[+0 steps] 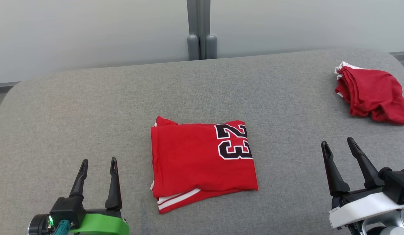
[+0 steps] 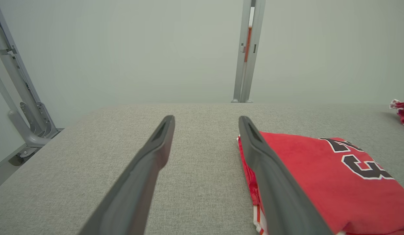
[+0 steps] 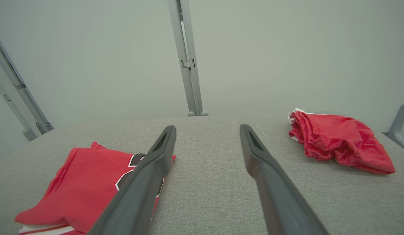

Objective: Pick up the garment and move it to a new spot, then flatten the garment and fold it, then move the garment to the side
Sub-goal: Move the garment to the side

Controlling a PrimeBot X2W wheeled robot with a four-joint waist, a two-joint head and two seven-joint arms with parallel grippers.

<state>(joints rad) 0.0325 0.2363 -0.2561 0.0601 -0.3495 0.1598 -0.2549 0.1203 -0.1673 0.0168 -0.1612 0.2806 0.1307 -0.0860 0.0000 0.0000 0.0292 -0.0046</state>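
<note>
A red garment [image 1: 202, 160] with a black "23" lies folded into a neat rectangle at the middle of the grey padded table [image 1: 90, 104]. It also appears in the left wrist view as the garment [image 2: 319, 176] and in the right wrist view as the garment [image 3: 81, 186]. My left gripper [image 1: 99, 169] rests open at the lower left, well clear of the cloth. At the lower right my right gripper [image 1: 339, 145] is open too, holding nothing. Seen from the wrists, the left gripper [image 2: 205, 119] and the right gripper [image 3: 206, 129] each show two spread dark fingers.
A second red cloth [image 1: 371, 93] lies loosely bunched at the table's far right, also seen as red cloth [image 3: 339, 140]. A grey post [image 1: 202, 29] stands behind the table against a pale wall. A metal frame [image 2: 22, 107] stands off the table's left end.
</note>
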